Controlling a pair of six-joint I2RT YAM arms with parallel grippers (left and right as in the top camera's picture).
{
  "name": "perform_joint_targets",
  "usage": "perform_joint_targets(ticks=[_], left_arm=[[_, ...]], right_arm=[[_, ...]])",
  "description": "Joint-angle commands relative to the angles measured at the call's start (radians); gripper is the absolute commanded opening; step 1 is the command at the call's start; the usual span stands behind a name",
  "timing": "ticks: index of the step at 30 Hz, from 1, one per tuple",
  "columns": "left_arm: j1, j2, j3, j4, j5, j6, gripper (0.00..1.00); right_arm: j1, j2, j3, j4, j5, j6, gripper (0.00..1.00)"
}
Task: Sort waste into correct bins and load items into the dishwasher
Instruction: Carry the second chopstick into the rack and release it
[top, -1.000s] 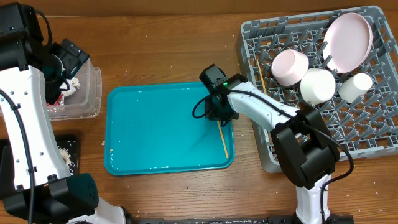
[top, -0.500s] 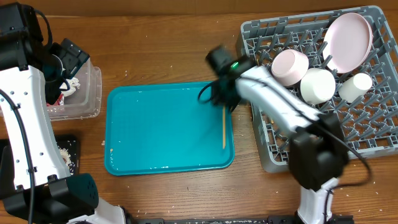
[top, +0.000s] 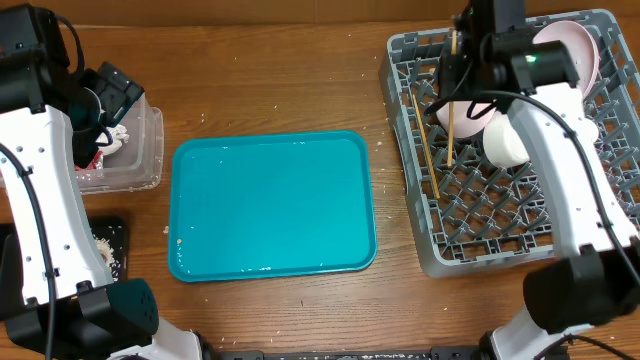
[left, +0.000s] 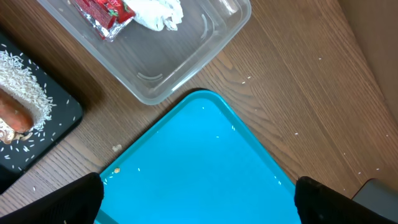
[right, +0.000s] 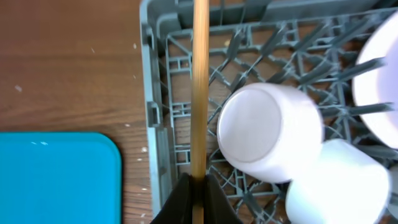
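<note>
Right wrist view: our right hand (right: 198, 190) is clamped on one chopstick (right: 200, 87) above the grey dish rack (right: 149, 74), an upturned white bowl (right: 267, 134) just beside it. Our left hand (left: 198, 186) hangs spread wide near the clear tub (left: 168, 87) and the teal tray's corner.

Teal tray (top: 270, 205) lay flat on wooden table (top: 270, 70), long side running 9 to 3 o'clock. Small crumb (top: 167, 230) sat on wood just beside tray's 8 o'clock edge. Pale specks (top: 262, 98) scattered toward 12 o'clock.
</note>
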Motion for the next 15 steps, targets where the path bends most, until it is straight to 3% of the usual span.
perform_joint_targets(ticks=[1,5,15], left_arm=[[0.000,0.002,0.006,0.000,0.007,0.019,1.00],[0.000,0.002,0.006,0.000,0.007,0.019,1.00],[0.000,0.002,0.006,0.000,0.007,0.019,1.00]], right_arm=[[-0.002,0.044,-0.074,0.052,-0.026,-0.064,0.04],[-0.001,0.061,-0.125,0.120,-0.026,-0.064,0.07],[-0.001,0.070,-0.113,0.092,-0.072,-0.028,0.39]])
